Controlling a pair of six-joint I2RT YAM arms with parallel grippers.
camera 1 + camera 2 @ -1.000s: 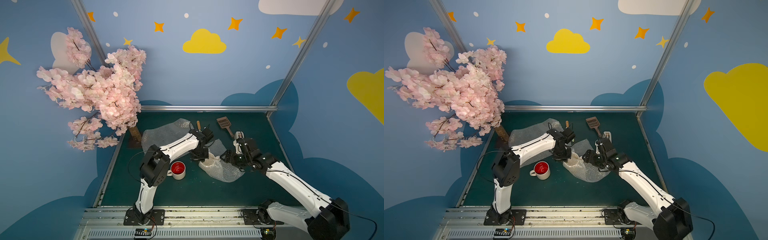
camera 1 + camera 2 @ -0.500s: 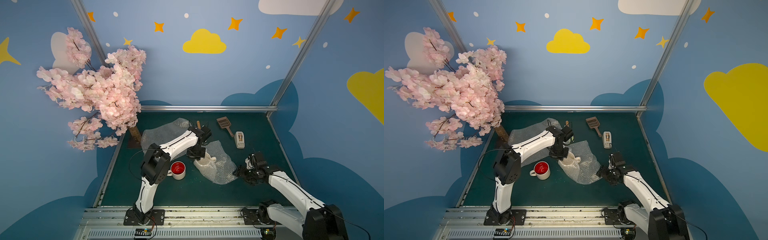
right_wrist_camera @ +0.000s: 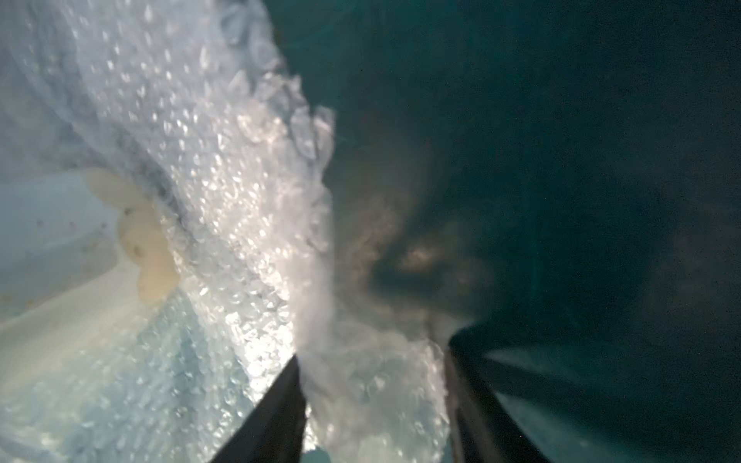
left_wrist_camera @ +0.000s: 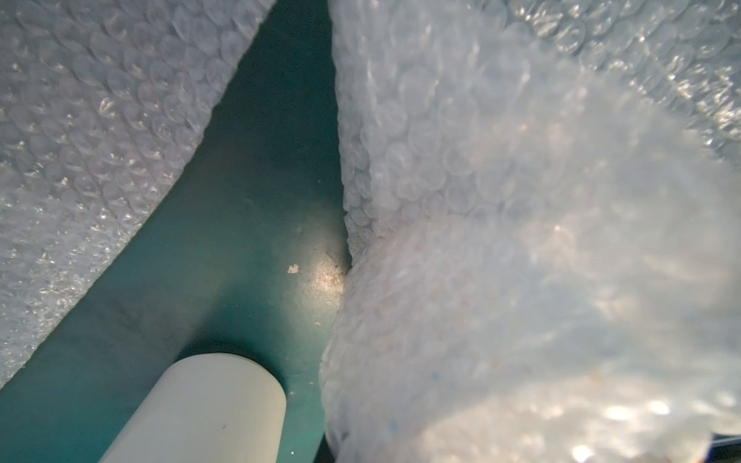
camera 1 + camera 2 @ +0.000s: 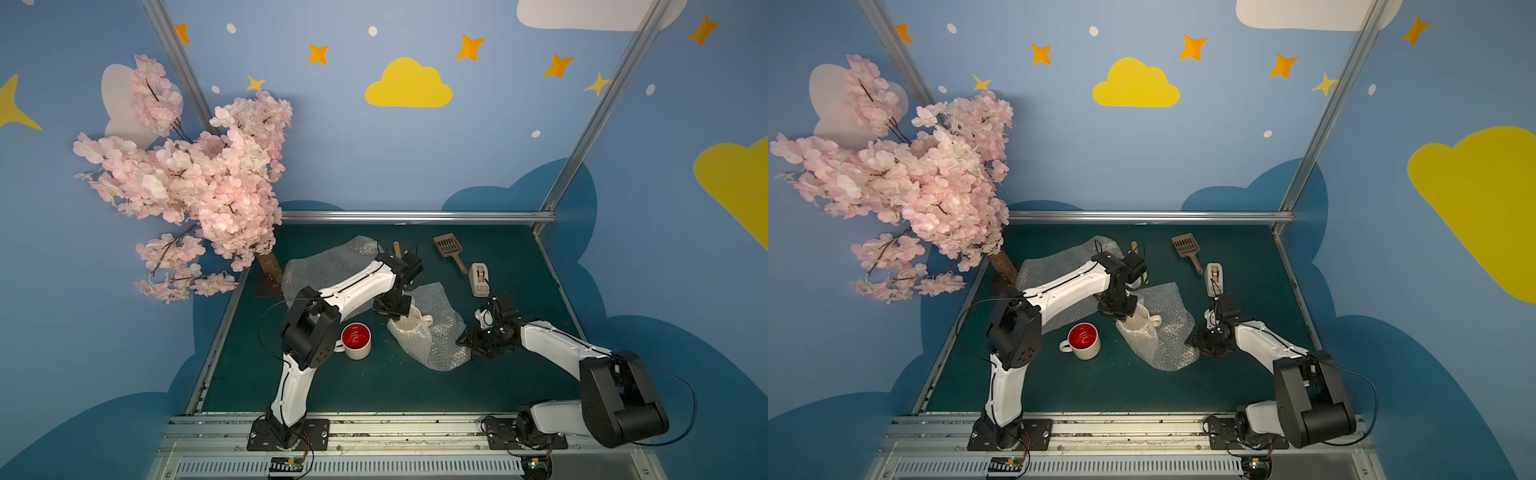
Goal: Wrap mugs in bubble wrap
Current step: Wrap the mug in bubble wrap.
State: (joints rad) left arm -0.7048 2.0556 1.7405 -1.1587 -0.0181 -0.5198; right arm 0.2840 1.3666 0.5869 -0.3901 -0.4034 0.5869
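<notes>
On a dark green tabletop (image 5: 415, 390), a squat cream ceramic mug (image 5: 417, 323) stands on a crumpled translucent bubble-wrap sheet (image 5: 438, 336) that laps up over its near side. The left gripper (image 5: 397, 315) sits at the mug's rim, jaws nearly closed; whether they pinch rim or wrap I cannot tell. The right gripper (image 3: 373, 352) is at the sheet's right edge, fingers apart with wrap between them. A second cream mug (image 5: 356, 338), glossy red inside, stands nearby off the wrap, and another bubble-wrap sheet (image 5: 328, 266) lies behind the left arm.
</notes>
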